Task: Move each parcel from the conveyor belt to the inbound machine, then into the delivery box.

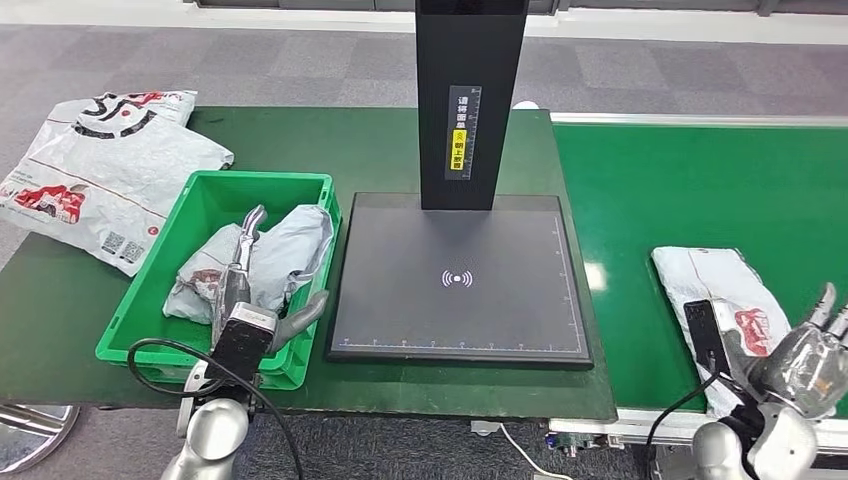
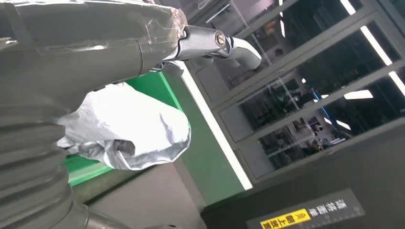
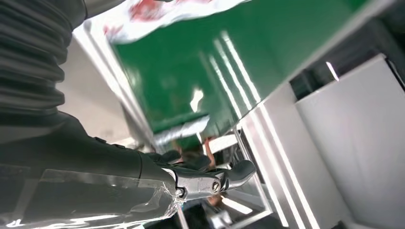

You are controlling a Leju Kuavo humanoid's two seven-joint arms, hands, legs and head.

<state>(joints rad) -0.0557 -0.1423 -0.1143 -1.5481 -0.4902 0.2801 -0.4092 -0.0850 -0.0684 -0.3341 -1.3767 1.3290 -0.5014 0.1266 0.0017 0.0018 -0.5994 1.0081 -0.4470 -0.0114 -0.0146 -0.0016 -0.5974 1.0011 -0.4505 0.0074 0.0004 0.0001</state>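
Green delivery box (image 1: 205,205) holds a grey parcel (image 1: 290,245) beneath the open left hand (image 1: 240,285); right hand (image 1: 815,350) open.

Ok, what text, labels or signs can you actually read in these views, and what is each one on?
Black post of the inbound machine: white and yellow Chinese label, too small to read.
Scan plate: a contactless wave symbol, no words.
Large parcel on the table: red and black print, QR codes, unreadable.
Belt parcel: red print, unreadable.
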